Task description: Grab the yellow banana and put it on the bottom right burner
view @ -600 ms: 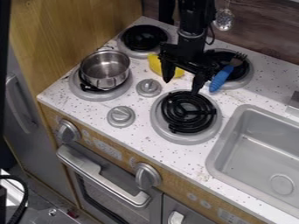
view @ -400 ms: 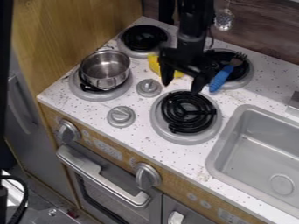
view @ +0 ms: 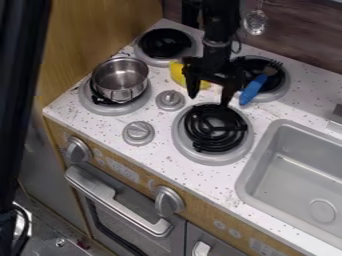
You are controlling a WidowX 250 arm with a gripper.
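Observation:
The black gripper [view: 208,100] hangs over the stove's middle, its two fingers spread apart and nothing between them. Its tips are just above the top left edge of the bottom right burner [view: 215,128], which is bare. Behind the gripper lies the yellow banana [view: 177,74] on the white counter between the two back burners; the gripper covers part of it.
A metal pot [view: 120,80] stands on the front left burner. A blue-handled fork or brush [view: 252,90] rests at the back right burner [view: 277,82]. Two grey knobs [view: 138,133] rise from the counter, and a grey sink [view: 294,175] lies at right.
The gripper has shifted very slightly, staying over the same area. A dark shape at the left edge has come further into view. The banana and other objects have not moved.

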